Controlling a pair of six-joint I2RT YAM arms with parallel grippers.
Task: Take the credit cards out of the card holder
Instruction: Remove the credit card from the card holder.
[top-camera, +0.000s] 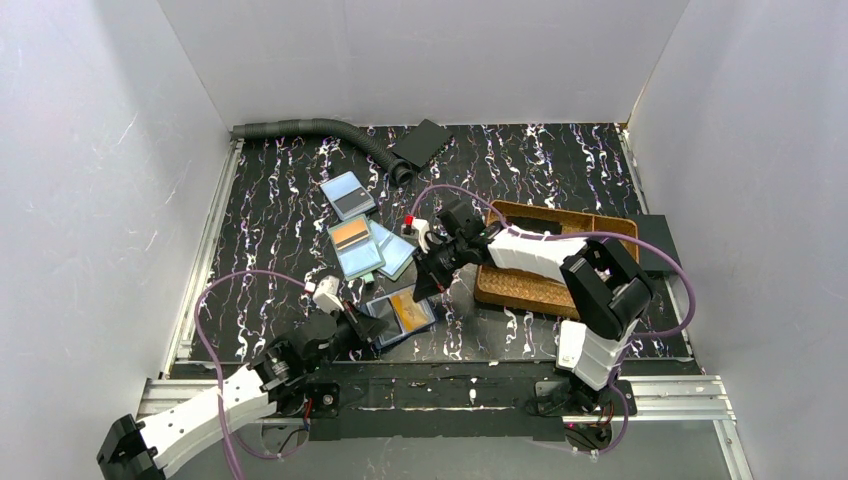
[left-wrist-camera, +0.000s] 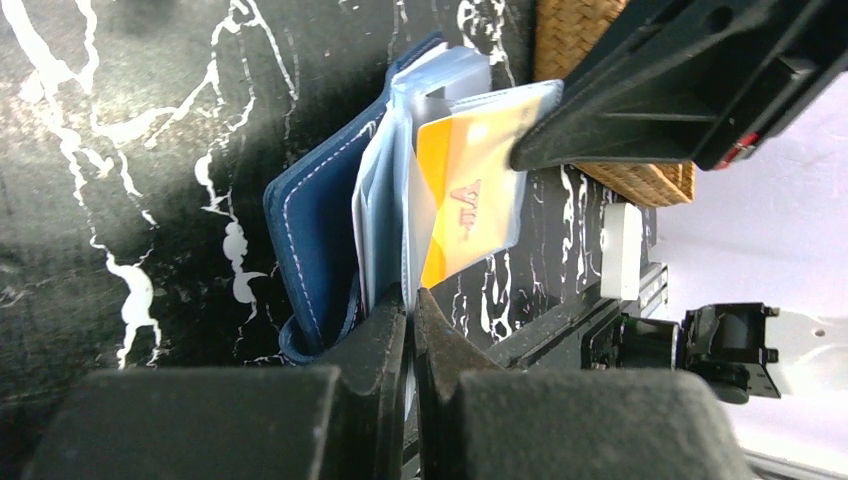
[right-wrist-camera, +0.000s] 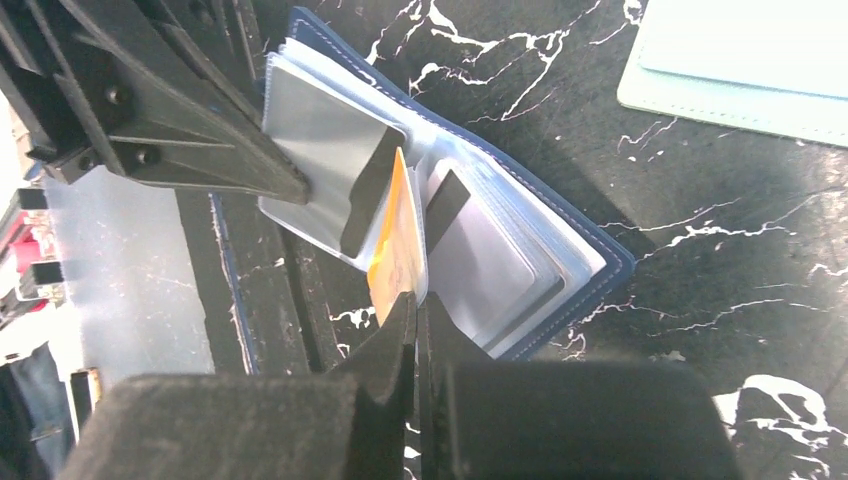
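The navy card holder (top-camera: 385, 303) lies open near the table's front edge, its clear sleeve pages fanned up (left-wrist-camera: 310, 230) (right-wrist-camera: 520, 250). An orange credit card (top-camera: 410, 312) (left-wrist-camera: 470, 190) (right-wrist-camera: 392, 255) stands among the pages. My left gripper (top-camera: 372, 328) (left-wrist-camera: 412, 300) is shut on the near edge of a clear sleeve page. From the far side, my right gripper (top-camera: 420, 290) (right-wrist-camera: 416, 305) is shut on the orange card's edge. Three more card holders lie flat behind: a light blue one (top-camera: 348, 195), one with an orange stripe (top-camera: 352, 245) and a blue one (top-camera: 392, 252).
A brown woven tray (top-camera: 540, 275) sits right of the holder, under the right arm. A grey ribbed hose (top-camera: 330, 130) and a flat black rectangle (top-camera: 420, 143) lie at the back. White walls close in three sides.
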